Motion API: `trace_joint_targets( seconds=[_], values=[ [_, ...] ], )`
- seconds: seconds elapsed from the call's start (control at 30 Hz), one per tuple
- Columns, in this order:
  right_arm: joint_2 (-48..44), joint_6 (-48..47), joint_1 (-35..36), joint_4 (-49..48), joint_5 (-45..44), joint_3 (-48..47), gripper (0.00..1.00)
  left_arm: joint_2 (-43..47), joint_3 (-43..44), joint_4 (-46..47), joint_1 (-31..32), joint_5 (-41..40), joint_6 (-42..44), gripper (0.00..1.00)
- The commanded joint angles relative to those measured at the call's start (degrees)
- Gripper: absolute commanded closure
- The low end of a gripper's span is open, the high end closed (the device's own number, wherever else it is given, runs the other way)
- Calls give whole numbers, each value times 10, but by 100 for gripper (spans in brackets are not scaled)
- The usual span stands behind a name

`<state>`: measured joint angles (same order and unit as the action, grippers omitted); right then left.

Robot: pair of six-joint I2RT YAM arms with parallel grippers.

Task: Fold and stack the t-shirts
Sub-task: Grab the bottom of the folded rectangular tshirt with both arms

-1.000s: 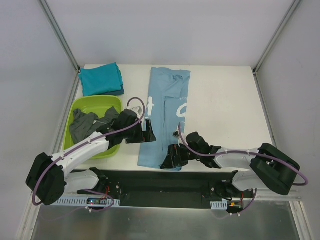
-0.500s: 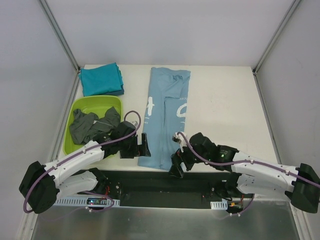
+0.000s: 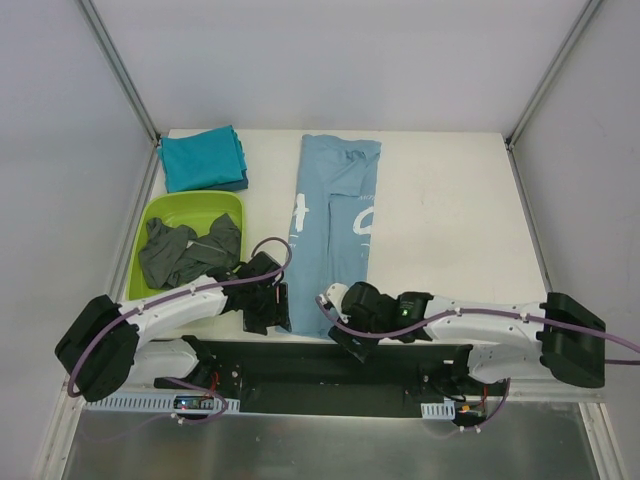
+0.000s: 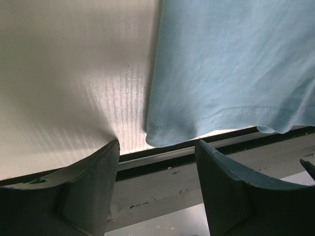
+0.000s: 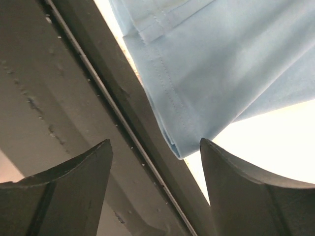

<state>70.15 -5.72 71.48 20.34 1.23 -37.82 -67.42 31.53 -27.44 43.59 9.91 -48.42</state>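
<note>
Light blue t-shirt (image 3: pixel 335 215) lies as a long narrow strip down the middle of the table (image 3: pixel 450 200), with its near hem at the front edge. My left gripper (image 4: pixel 157 147) is spread wide at the hem's left corner and holds nothing. My right gripper (image 5: pixel 155 147) is equally wide and empty at the right corner (the hem just passes the table edge there). Teal t-shirt (image 3: pixel 203 160) sits folded at far left. Dark grey t-shirts (image 3: pixel 185 250) lie crumpled in the green tub (image 3: pixel 190 200).

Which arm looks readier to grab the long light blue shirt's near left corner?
Left: open jaws of the left arm straddle that corner of the light blue cotton shirt; the right arm is at the other corner.
</note>
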Motion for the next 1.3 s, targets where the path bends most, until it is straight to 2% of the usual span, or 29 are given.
trace_joint_targets(
  seconds=[0.0, 0.33, 0.47, 0.57, 0.67, 0.87, 1.27],
  values=[
    [32, -19, 7, 12, -49, -31, 29, -20, 6, -12, 8, -14, -11, 41],
    [90, 18, 19, 13, -84, -39, 42, -76, 18, -9, 13, -9, -21, 57],
    [114, 49, 32, 40, -142, -55, 55, -75, 12, -3, 13, -4, -33, 63],
    [125, 71, 44, 48, -167, -61, 61, -69, 7, 3, 14, -7, -38, 67],
    [130, 89, 51, 47, -183, -61, 69, -75, 6, 9, 14, -7, -44, 74],
    [121, 98, 61, 44, -188, -59, 86, -61, 2, 23, 14, -9, -60, 100],
    [76, 107, 74, 40, -172, -36, 98, 91, -59, 32, 18, -19, -73, 100]
  ],
)
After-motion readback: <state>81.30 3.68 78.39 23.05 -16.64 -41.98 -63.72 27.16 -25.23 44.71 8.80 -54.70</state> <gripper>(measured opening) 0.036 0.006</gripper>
